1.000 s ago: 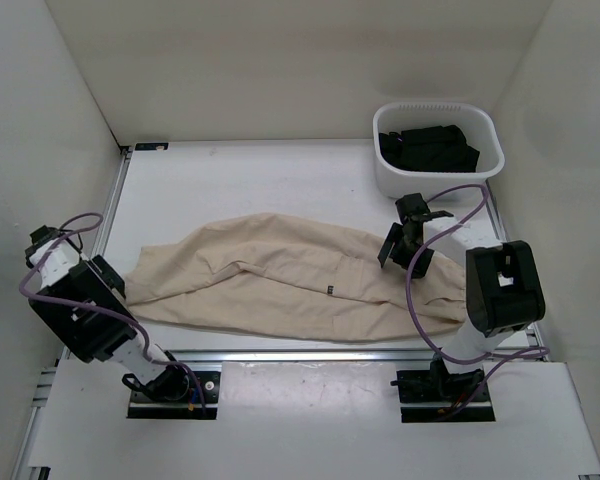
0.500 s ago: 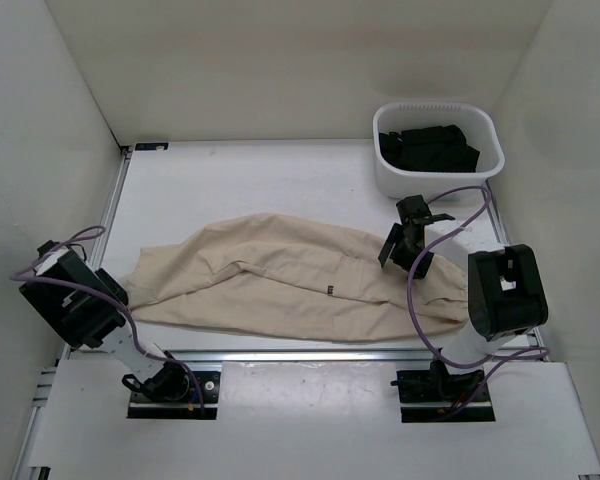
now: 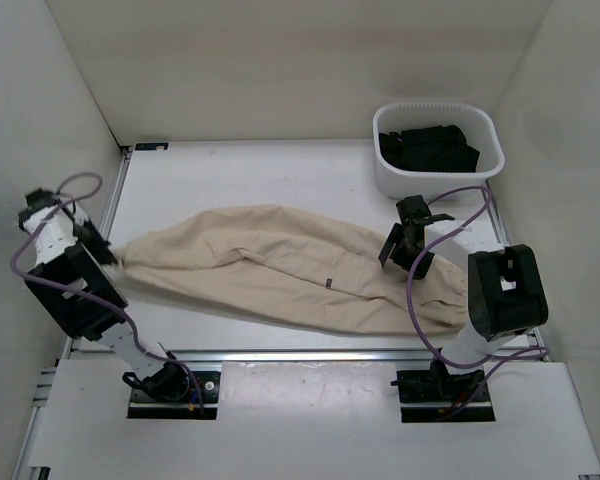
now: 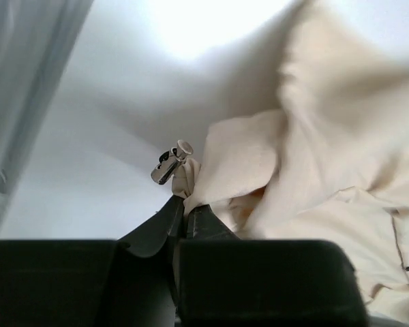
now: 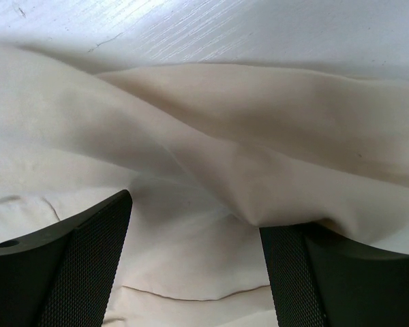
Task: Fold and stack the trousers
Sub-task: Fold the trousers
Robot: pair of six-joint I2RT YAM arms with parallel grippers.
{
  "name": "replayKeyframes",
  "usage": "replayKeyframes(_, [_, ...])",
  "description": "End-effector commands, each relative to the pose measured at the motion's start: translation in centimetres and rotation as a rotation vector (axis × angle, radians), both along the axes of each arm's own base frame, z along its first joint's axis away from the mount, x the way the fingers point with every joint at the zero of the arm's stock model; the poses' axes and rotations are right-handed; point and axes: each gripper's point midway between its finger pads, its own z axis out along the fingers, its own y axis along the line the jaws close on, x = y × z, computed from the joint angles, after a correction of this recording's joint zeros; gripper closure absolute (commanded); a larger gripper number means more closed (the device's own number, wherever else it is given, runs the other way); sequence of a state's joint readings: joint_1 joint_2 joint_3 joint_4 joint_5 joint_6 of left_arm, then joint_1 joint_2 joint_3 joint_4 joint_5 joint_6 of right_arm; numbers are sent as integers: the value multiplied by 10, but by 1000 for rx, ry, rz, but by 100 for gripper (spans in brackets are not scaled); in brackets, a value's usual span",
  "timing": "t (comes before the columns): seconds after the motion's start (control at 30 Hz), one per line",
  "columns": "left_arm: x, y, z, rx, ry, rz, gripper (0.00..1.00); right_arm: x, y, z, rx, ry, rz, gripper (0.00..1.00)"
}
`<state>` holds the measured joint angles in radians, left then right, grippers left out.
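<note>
A: Top view, item one?
B: Trousers (image 3: pixel 290 275): beige, spread left to right across the bench (image 3: pixel 260 180), middle to near side. Left hand (image 3: pixel 108 255) at their left tip; right hand (image 3: pixel 405 245) over their right end. Basket (image 3: pixel 490 160), far right, holds black garments (image 3: pixel 430 148).
A: Left wrist view?
B: Left hand: fingers pressed together on a thin pinch of trouser edge, just beside a cord toggle (image 4: pixel 169 163). Cloth trails off to the right.
A: Right wrist view?
B: Right hand: fingers wide apart, cloth lying beneath and between them, nothing gripped.
A: Step in hand?
B: Likely drawing the left end up for a fold. The pinch looks small, so pull slowly and low; a jerk could slip it. The right hand should close on its end first, taking both layers, so the cloth travels taut and lands edge on edge.
</note>
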<state>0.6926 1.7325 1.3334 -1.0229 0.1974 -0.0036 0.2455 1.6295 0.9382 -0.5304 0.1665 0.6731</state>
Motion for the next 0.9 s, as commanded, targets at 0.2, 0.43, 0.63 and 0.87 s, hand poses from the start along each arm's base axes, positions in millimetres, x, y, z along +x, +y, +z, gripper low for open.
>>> replayKeyframes(0.2, [43, -42, 128, 168, -240, -182, 86, -27, -17, -8, -74, 79, -15, 21])
replayKeyframes(0.43, [-46, -46, 30, 123, 39, -87, 86, -29, -17, -8, -76, 88, -15, 21])
replayKeyframes(0.63, [-130, -35, -39, 95, 267, 89, 86, -32, -20, -10, -87, 94, -16, 21])
replayKeyframes(0.87, [-155, -18, -64, 120, 332, 186, 72, -33, -20, -8, -89, 95, -8, 21])
